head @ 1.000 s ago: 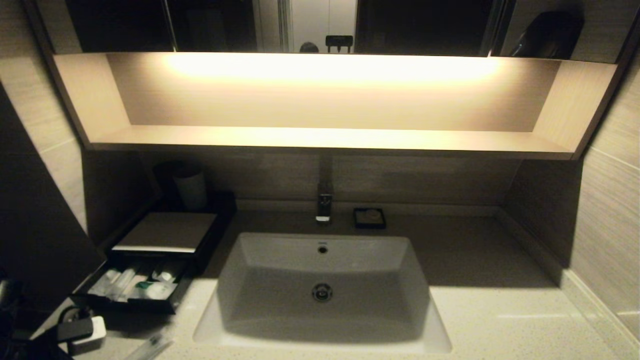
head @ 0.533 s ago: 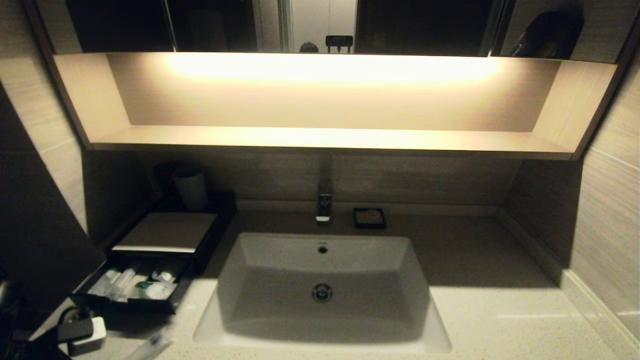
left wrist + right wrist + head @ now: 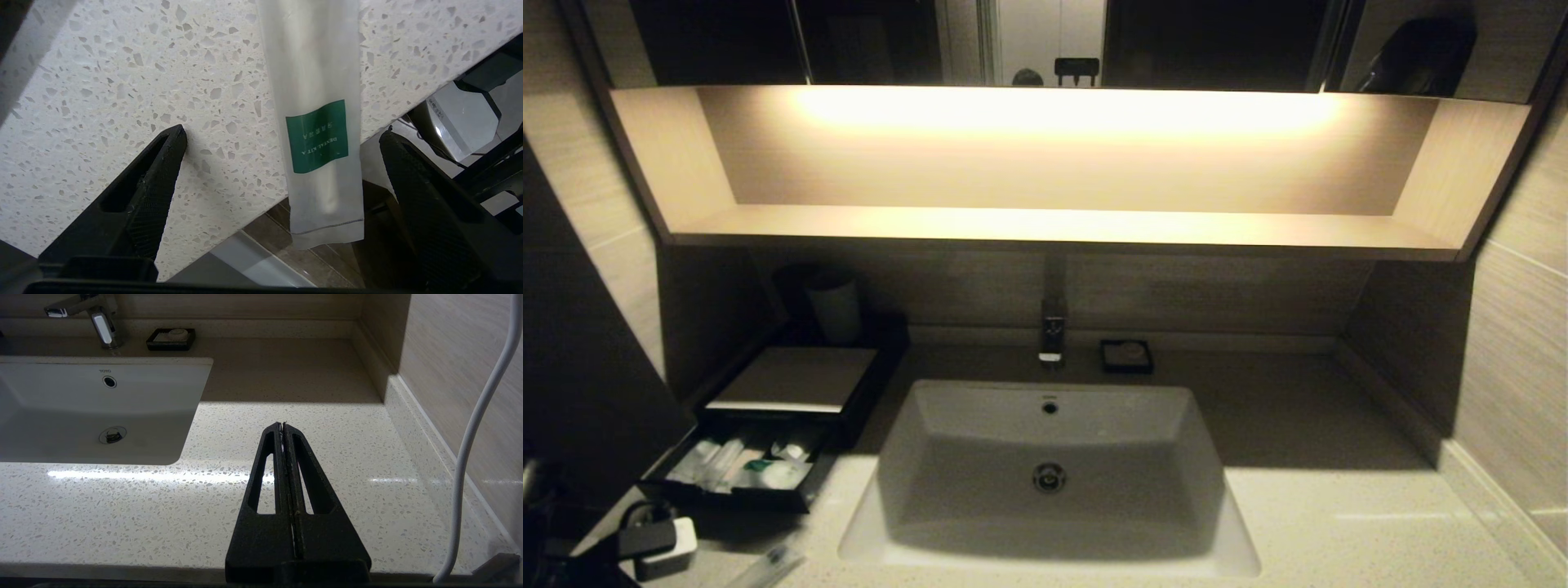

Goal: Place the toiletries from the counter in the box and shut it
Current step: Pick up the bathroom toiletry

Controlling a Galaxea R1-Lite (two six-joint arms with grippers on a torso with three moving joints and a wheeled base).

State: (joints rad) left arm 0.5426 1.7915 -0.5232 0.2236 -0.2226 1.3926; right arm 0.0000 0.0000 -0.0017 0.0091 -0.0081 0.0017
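Toiletries are split between two places. One long slim clear-plastic packet with a green label [image 3: 316, 134] lies on the pale cream speckled stone counter [image 3: 122, 81], its labelled end overhanging the counter's front edge; in the head view it shows at the lower left of the frame [image 3: 772, 563]. Its long axis runs across the edge, labelled end outward, the other end passing out of the top of the left wrist frame. The remaining wrapped white-and-green packets [image 3: 743, 467] are seen in the pulled-out drawer of the low black rectangular box with the flat beige-silver top panel [image 3: 792, 377], at the left of the head view, beside the white rectangular sink basin [image 3: 1049, 465].

The left gripper [image 3: 282, 139] is held over the overhanging packet with its jaws spread wide, one on each side of it, and nothing is gripped. The step in hand is judged to be the pick-up of this last loose packet. The next move appears to call for a closing across the packet's narrow width, a lift, a carry to the drawer, and then the drawer's being pushed shut.

The right gripper [image 3: 283, 425] is parked above bare counter at the basin's right, jaws pressed together and empty.
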